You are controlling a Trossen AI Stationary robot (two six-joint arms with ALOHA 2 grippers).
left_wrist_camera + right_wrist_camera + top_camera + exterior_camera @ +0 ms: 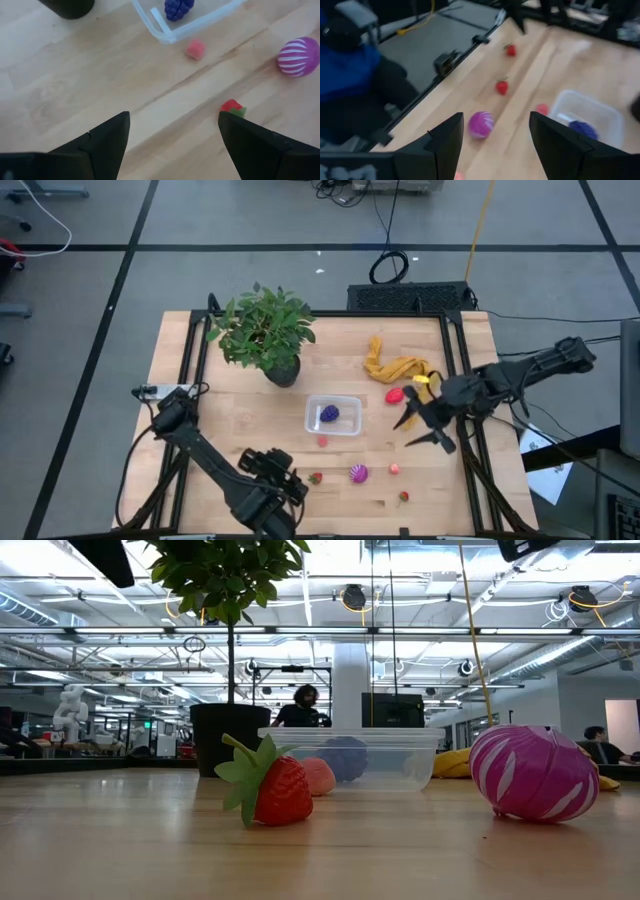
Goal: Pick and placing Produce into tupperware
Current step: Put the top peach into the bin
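Note:
The clear tupperware stands mid-table with a purple bumpy fruit inside it. Loose produce lies on the wood: a pink piece by the container's near wall, a strawberry, a magenta striped fruit, a small pink-red piece, another strawberry, and a red one beside the yellow cloth. My left gripper hovers open near the front edge, slanting down, with the strawberry just beyond its fingers. My right gripper hangs open to the container's right, holding nothing.
A leafy potted plant stands at the back left. A mustard-yellow cloth lies at the back right. Black rails run along the table's left and right sides. A person in blue shows beyond the table's edge.

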